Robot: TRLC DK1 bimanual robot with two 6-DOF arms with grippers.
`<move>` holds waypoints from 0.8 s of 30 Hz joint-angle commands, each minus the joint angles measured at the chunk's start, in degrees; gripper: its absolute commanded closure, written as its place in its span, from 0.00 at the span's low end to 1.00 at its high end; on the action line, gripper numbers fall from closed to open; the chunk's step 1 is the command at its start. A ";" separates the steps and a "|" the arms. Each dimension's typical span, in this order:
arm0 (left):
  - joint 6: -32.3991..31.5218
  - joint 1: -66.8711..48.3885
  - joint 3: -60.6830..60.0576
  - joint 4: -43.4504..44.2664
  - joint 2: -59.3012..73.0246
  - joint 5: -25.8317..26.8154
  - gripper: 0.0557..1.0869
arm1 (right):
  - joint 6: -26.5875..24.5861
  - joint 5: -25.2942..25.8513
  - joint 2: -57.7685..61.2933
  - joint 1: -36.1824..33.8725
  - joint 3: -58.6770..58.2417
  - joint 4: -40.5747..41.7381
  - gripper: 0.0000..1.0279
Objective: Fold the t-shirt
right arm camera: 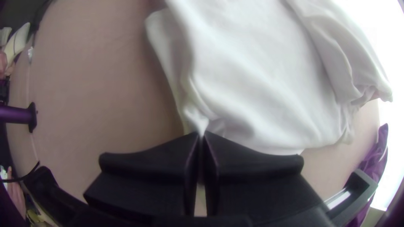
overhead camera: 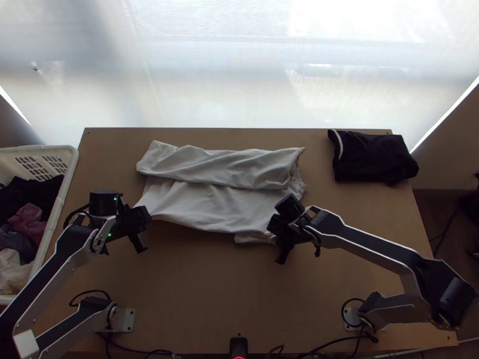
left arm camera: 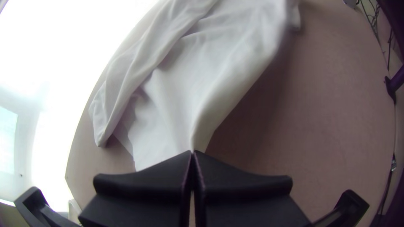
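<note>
A white t-shirt (overhead camera: 209,206) lies across the table's middle, its far part folded over in a long wrinkled band. My left gripper (overhead camera: 148,216) is at the shirt's near left corner. In the left wrist view the left gripper (left arm camera: 192,152) is shut on that corner of the shirt (left arm camera: 227,75), and the cloth rises to it in a fold. My right gripper (overhead camera: 273,238) is at the near right corner; in the right wrist view the right gripper (right arm camera: 201,133) is shut on bunched cloth of the shirt (right arm camera: 261,75). A small flap lies below the near edge beside it.
A dark folded garment (overhead camera: 374,157) with a white stripe lies at the table's far right. At the left edge stands a white basket (overhead camera: 67,173) holding several clothes. Bare wooden table (overhead camera: 203,287) stretches between the arms, near the shirt's near edge.
</note>
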 commanded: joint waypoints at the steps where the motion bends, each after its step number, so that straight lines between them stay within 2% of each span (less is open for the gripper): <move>1: -0.01 0.81 -0.03 -5.13 -2.96 0.31 0.96 | 0.55 -6.01 -9.20 0.27 -1.37 -11.17 0.97; 6: -0.27 -0.95 -0.47 -15.06 -8.77 1.01 0.96 | -0.07 -8.91 -14.65 0.53 -3.83 -18.11 0.97; 12: -0.89 -3.85 1.64 -28.24 -14.57 1.89 0.96 | -5.25 -10.15 -19.22 0.09 -6.38 -27.34 0.97; 16: -1.41 -5.26 3.67 -36.42 -15.88 4.08 0.96 | -7.80 -13.05 -21.41 -0.61 -6.47 -33.58 0.97; 18: -1.32 -5.61 3.23 -35.71 -16.41 4.00 0.96 | -7.89 -12.96 -21.50 -2.54 -5.59 -33.67 0.97; 24: -1.32 -5.08 5.95 -24.02 -8.94 3.65 0.96 | -9.38 -15.07 -17.28 -13.97 5.31 -34.10 0.97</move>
